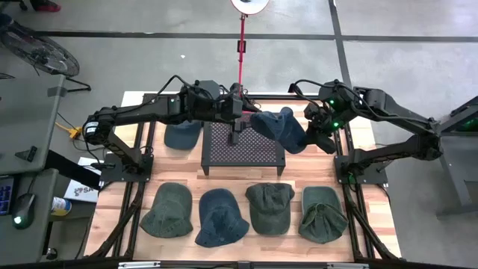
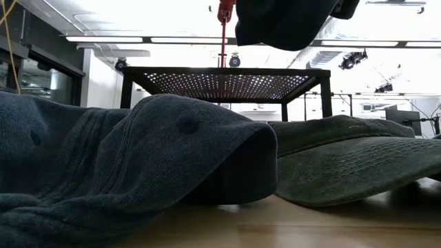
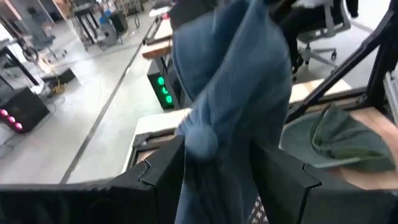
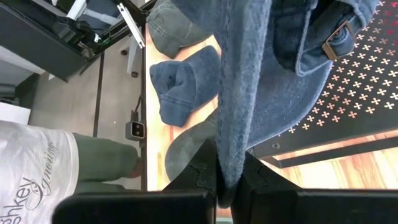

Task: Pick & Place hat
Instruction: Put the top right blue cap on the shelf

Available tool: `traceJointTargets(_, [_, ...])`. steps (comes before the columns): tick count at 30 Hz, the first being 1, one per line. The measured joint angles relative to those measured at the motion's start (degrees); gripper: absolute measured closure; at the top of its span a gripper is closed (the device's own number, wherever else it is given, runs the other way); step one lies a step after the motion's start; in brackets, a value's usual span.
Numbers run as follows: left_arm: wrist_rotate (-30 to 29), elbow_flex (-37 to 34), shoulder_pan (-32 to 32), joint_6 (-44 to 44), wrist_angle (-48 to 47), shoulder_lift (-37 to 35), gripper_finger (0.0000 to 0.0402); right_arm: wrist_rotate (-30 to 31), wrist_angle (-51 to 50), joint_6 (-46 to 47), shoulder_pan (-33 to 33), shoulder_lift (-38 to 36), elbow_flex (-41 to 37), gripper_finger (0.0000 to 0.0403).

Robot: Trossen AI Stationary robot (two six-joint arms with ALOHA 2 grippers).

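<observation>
Front row of four hats (image 1: 216, 217) lies untouched on the wooden table (image 1: 373, 232).

Behind them is the black perforated stand (image 1: 243, 144). The blue hat (image 1: 280, 127) hangs in the air over its right rear corner, stretched between both arms, long axis running left-right.

Right gripper (image 4: 229, 180) is clamped on the hat's edge and carries its right end. Left gripper (image 3: 217, 168) has its fingers part-spread with the cloth between them (grip or loose, can't tell).

The stand lies down and left of the hat, so the left arm is nearer the drop.
</observation>
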Motion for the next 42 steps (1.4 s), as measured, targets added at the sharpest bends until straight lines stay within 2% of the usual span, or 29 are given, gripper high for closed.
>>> traceJointTargets(9, [0.1, 0.0, 0.0, 0.0, 1.5, 0.6, 0.0227, 0.0, 0.0, -0.4, 0.0, 0.0, 0.0, 0.0399])
traceJointTargets(12, [0.1, 0.0, 0.0, -0.4, 3.2, 0.6, 0.0242, 0.0, -0.1, -0.5, 0.0, 0.0, 0.0, 0.0399])
traceJointTargets(15, [0.1, 0.0, 0.0, -0.4, 3.9, 0.5, 0.0278, 0.0, -0.1, -0.5, 0.0, 0.0, 0.0, 0.0399])
traceJointTargets(20, [-0.5, 0.0, 0.0, -0.4, 2.6, 0.4, 0.0370, 0.0, -0.1, -0.5, 0.0, 0.0, 0.0, 0.0399])
traceJointTargets(21, [-0.5, 0.0, 0.0, -0.5, 2.2, 0.4, 0.0378, 0.0, -0.2, -0.5, 0.0, 0.0, 0.0, 0.0399])
traceJointTargets(28, [-0.6, 0.0, 0.0, -1.9, 0.5, 0.4, 0.0377, 1.2, 0.3, -0.2, 0.0, 0.0, 0.0, 0.0394])
traceJointTargets(34, [-2.1, 0.0, 0.0, -3.5, -1.3, -0.6, 0.0377, 1.6, 1.0, -0.1, 0.0, -0.1, 0.0, 0.0334])
traceJointTargets(37, [-3.6, 1.9, 0.0, -3.9, -8.2, -1.5, 0.0377, 2.1, 1.0, 0.5, 0.0, -0.4, 0.0, 0.0308])
traceJointTargets(42, [-4.8, 9.8, 0.0, -4.6, -24.3, -1.5, 0.0377, 4.7, 1.0, 1.1, -0.1, -1.7, 0.0, 0.0283])
